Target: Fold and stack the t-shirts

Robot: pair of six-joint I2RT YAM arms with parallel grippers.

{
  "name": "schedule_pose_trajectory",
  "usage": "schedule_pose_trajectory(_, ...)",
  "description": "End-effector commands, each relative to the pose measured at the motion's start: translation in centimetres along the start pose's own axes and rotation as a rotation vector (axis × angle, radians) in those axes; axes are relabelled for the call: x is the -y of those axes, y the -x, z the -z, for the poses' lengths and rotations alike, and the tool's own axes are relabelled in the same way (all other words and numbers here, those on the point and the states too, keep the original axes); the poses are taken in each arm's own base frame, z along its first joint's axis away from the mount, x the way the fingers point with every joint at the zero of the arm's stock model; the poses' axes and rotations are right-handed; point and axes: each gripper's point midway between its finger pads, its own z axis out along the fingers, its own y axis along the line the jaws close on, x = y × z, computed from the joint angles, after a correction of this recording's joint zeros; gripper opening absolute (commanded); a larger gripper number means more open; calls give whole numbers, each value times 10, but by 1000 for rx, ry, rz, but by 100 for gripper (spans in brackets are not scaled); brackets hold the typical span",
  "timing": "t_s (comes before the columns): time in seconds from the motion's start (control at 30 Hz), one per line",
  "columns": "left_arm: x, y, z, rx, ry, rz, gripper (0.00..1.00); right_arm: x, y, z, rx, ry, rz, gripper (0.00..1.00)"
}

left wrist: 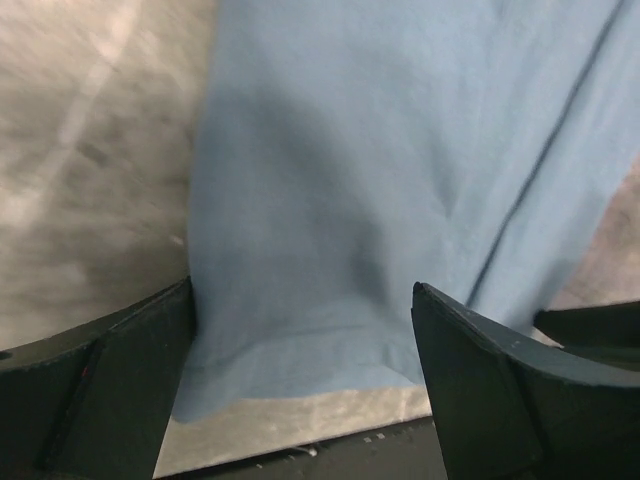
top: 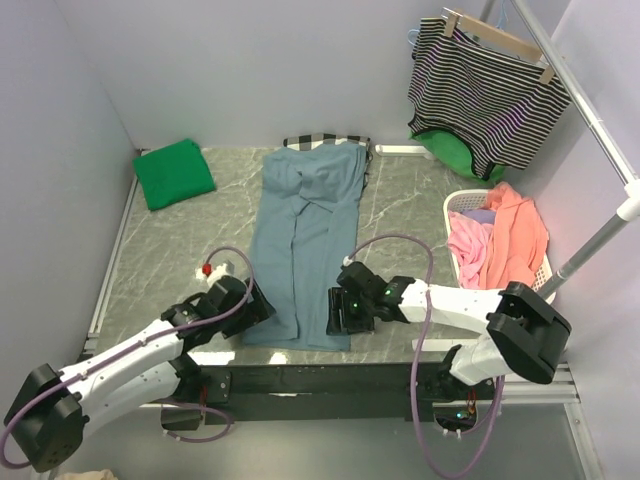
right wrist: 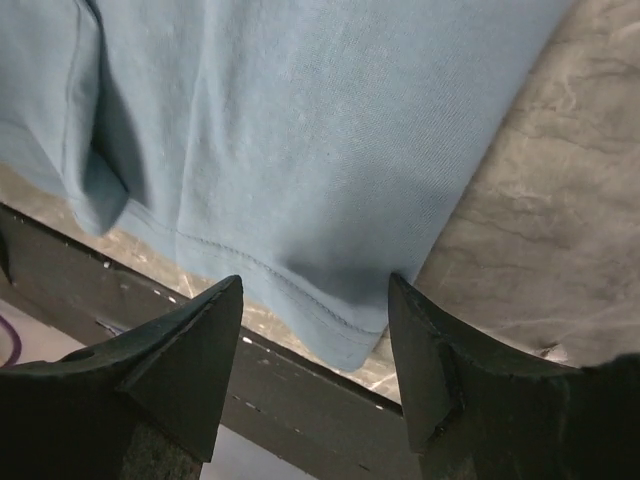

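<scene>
A: Where is the slate-blue t-shirt (top: 305, 250)?

B: In the middle of the marbled table (top: 170, 250), folded lengthwise into a long strip that runs from 12 o'clock to 6 o'clock, with its hem at the near edge.

A: And the green t-shirt (top: 175, 173)?

B: Folded flat at 10 o'clock, well apart from the blue one.

A: What about the grippers?

B: The left gripper (top: 255, 300) sits at the hem's 7 o'clock corner. Its fingers (left wrist: 130, 370) are spread, with cloth showing between them. The right gripper (top: 338, 312) is at the 5 o'clock corner, fingers (right wrist: 180, 370) likewise apart around the hem's edge. Neither is pinching anything.

A: And around them?

B: A checked cloth (top: 325, 141) peeks out at 12 o'clock, touching the shirt's far end. A striped top (top: 480, 95) hangs at 1 o'clock, and a white basket (top: 455, 205) of pink and coral clothes stands at 3 o'clock.
</scene>
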Motion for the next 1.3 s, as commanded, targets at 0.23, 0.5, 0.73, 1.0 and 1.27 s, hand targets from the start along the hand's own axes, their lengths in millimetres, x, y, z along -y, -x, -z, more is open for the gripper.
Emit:
schedule_pose_trajectory(0.23, -32, -52, 5, -107, 119, 8, 94, 37, -4, 21, 134, -208, -89, 68)
schedule_pose_trajectory(0.5, -30, -54, 12, -102, 169, -21, 96, 36, -10, 15, 145, -150, -120, 70)
schedule_pose_trajectory(0.73, -52, -55, 21, -96, 283, -24, 94, 15, -16, -3, 70, -47, -74, 68)
schedule_pose_trajectory(1.0, -51, -60, 23, -112, 264, 9, 29, 28, -22, -3, 64, -104, -94, 13)
schedule_pose_trajectory(1.27, -49, -66, 24, -153, 276, -27, 1, 63, -31, 19, 111, -215, -150, 0)
